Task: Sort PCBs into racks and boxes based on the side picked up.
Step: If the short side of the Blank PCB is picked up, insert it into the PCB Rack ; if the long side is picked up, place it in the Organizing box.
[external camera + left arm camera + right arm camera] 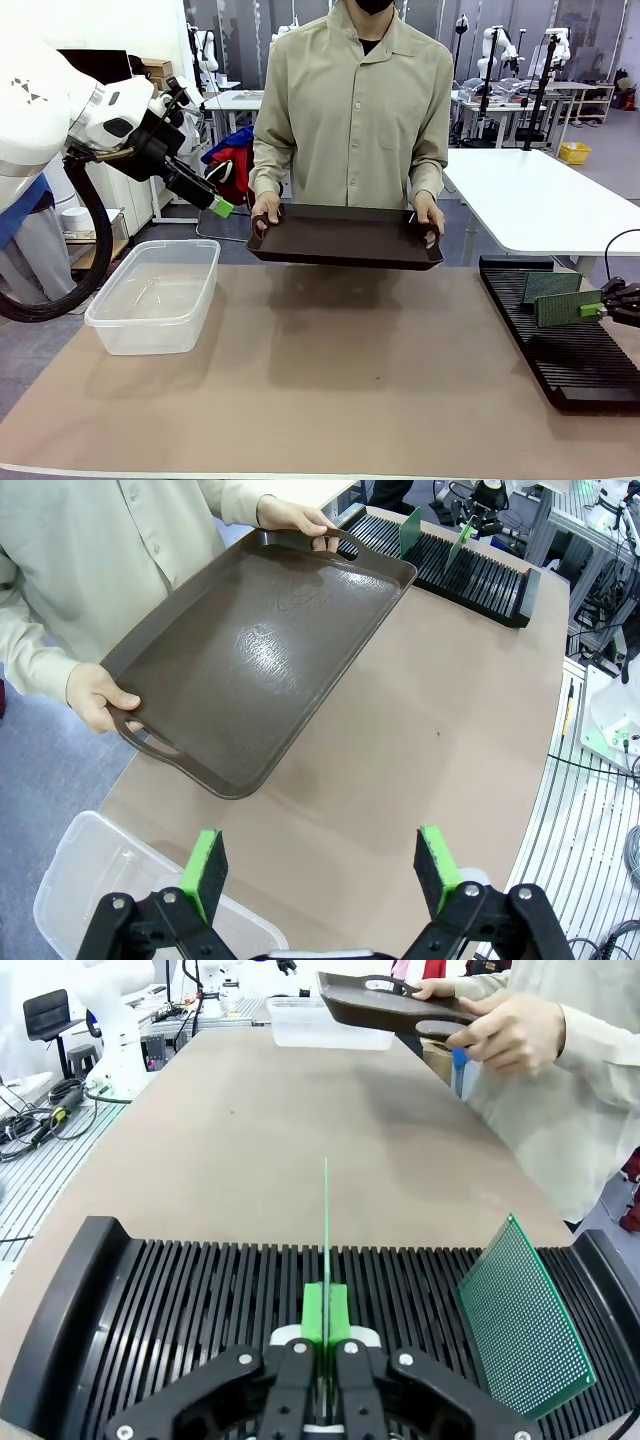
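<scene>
One PCB (326, 1222) stands on edge in your right pincer (325, 1332), clamped tight, directly above the rack (200, 1290), its plane parallel to the slots; your left pincer (320, 870) hangs wide open, empty.

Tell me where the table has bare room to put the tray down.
The brown mat is bare between the clear plastic tub and the long black slotted rack. The rack end is crowded: one green circuit board stands there; the right gripper holds another.
</scene>
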Tool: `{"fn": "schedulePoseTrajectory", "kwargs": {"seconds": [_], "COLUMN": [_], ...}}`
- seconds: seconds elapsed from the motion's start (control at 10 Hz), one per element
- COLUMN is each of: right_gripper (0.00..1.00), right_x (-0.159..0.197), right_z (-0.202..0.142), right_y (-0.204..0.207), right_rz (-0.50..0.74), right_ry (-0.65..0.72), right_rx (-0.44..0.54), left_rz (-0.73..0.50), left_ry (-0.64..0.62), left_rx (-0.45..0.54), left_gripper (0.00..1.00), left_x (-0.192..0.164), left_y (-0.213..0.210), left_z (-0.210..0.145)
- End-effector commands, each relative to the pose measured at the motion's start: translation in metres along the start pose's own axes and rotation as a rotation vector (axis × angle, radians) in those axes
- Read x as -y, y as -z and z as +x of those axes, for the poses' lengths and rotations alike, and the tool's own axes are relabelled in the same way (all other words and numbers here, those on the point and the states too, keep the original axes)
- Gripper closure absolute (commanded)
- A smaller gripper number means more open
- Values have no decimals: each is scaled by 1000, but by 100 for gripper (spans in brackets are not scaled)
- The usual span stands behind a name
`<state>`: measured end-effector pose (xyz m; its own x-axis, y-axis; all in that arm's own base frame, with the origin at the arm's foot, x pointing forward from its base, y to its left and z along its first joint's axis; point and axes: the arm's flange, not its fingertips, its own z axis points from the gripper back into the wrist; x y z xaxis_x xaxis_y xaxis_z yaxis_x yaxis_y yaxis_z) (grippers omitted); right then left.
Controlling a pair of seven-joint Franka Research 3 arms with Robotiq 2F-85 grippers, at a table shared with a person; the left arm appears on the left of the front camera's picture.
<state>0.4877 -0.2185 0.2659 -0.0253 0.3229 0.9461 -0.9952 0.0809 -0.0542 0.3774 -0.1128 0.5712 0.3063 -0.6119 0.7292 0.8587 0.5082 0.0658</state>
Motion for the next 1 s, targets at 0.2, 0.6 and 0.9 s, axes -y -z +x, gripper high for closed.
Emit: {"fn": "schedulePoseTrajectory", "kwargs": {"seconds": [0.2,0.6,0.9], "right_gripper": [98,98,98], "right_x": [8,11,13], "right_z": [-8,-18,-21], "right_y": [-1,3,5], "right_rz": [-2,31,74], "right_ry": [31,28,2], "right_rx": [-36,-39,14], "left_rz": [-5,-5,-5], "left_ry": [3,3,3], "left_rx": [-4,-4,-4], "left_gripper": [0,0,0], "left_x": [0,0,0], "left_y": [1,1,1], "left_z": [-2,-2,-2]}}
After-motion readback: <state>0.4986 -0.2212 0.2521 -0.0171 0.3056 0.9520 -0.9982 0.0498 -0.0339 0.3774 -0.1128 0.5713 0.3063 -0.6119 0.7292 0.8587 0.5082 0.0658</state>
